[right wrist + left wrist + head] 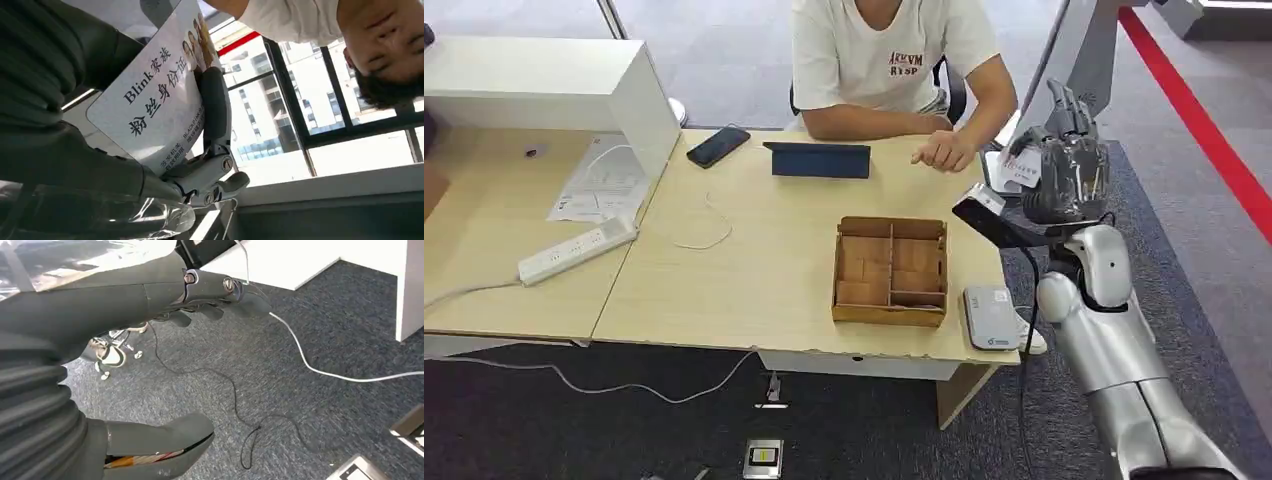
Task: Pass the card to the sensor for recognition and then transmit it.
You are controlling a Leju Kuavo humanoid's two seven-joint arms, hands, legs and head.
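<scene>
The right hand point(1064, 165) grips the card point(1021, 168) (raised beyond the bench's point(754, 270) right edge), beside the person's hand point(944, 152); the left hand point(150, 365) hangs released over carpet.

You see a white card point(155, 107) with black lettering in the dark grey right robot hand point(1069, 165), beyond the brown wooden box point(891, 270) on the pale tabletop point(754, 260).

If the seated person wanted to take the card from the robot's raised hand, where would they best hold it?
By the free edge of the card that sticks out toward the person, coming from the table side: the right hand covers its far part.
</scene>
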